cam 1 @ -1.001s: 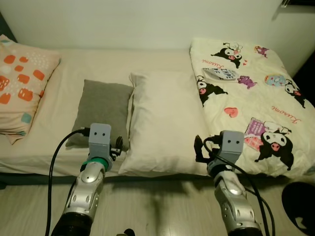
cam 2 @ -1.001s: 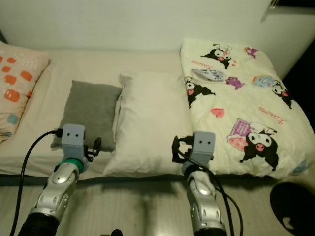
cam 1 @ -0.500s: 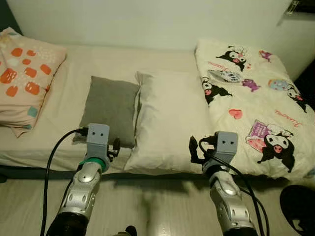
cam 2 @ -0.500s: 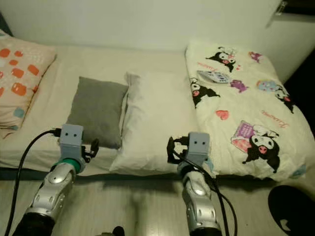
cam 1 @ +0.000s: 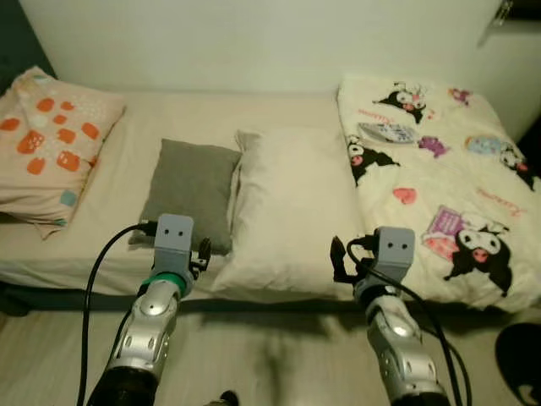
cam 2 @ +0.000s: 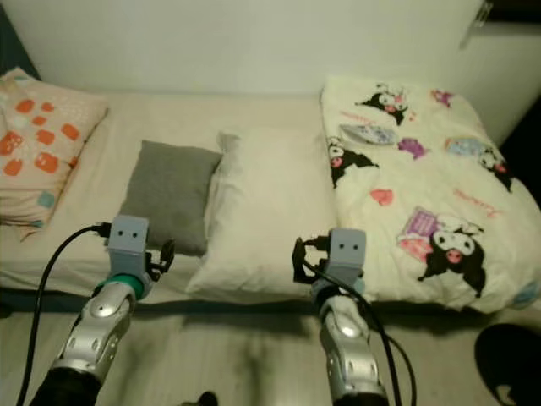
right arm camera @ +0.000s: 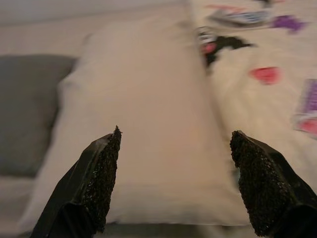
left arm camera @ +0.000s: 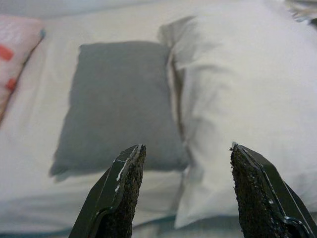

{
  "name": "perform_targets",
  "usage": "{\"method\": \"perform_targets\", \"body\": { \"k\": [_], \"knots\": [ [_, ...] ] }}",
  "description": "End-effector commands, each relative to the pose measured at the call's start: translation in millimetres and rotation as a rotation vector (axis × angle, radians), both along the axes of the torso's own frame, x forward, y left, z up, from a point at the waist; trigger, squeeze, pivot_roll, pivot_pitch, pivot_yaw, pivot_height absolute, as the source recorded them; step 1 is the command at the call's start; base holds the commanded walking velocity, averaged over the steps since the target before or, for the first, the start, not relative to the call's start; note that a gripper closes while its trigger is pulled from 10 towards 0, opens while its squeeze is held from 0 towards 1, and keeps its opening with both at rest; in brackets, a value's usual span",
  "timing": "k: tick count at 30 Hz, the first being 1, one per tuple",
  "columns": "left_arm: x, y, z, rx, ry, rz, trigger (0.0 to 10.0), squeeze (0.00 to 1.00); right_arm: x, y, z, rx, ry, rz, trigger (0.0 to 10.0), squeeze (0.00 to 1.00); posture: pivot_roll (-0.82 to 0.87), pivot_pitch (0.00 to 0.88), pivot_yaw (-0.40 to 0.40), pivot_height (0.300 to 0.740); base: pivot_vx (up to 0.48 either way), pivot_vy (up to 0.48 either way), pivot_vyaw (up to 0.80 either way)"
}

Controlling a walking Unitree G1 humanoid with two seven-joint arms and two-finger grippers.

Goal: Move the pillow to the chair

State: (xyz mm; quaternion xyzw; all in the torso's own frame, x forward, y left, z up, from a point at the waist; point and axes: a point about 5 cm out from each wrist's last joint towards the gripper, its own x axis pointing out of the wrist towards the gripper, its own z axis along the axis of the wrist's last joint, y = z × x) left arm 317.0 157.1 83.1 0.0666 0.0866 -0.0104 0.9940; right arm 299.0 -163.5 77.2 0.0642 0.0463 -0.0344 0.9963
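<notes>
progress: basically 0% tbh. white pillow (cam 1: 292, 207) is flat on the bed (cam 1: 127, 127), nothing lifted, no chair anywhere in the frames

done so far: robot's parked at the bed edge w/ both arms raised toward the pillows, that's abt it

left to do (guess): reach in, grab, lift, turn, find the chair, drop it there. so pretty much everything

which pillow: task just says "pillow". 3 candidates. The big white one sits between the 2 grippers so prob that one, but it's a guess

pillow look: long, pale cream, plump, soft wrinkled cover, lying lengthwise toward the wall, near end right at the mattress edge. looks light & floppy, will prob sag if pinched at one corner

neighbours: grey cushion (cam 1: 188, 193) touching its left side, smaller & flatter. cartoon blanket (cam 1: 439, 186) butting against its right side. orange-spotted pillow (cam 1: 51, 144) well apart, far left

left gripper (left arm camera: 181, 191): fingers spread wide, holding nothing, hovering over the bed's front edge, pointed at the seam where grey cushion meets white pillow

right gripper (right arm camera: 173, 183): also wide apart & empty, aimed at the white pillow's near end, not touching it

risk: left one could snag the grey cushion instead since they're pressed together

floor (cam 1: 279, 355): pale wood, blurry
</notes>
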Motion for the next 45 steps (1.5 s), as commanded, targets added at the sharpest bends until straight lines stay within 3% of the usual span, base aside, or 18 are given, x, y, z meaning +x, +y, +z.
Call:
{"method": "perform_targets", "body": {
  "k": [1,25,45],
  "knots": [
    [0.1,2.5,2.2,0.01,-0.011,0.01,10.0,0.0,-1.4,0.2,-5.3,0.019,0.029,-0.01,10.0,0.0,0.02,0.014,0.054,0.74,0.0,0.0,0.0],
    [1.0,-4.1,8.2,-0.046,-0.049,-0.042,10.0,0.0,1.7,3.1,-4.2,0.002,0.027,-0.021,10.0,0.0,0.01,0.0,0.048,0.74,0.0,0.0,0.0],
    [3.1,-5.7,12.0,-0.072,-0.062,-0.063,10.0,0.0,2.0,6.6,-5.1,0.01,0.025,-0.023,10.0,0.0,0.02,0.0,0.057,0.74,0.337,0.0,0.0]
  ]
}}
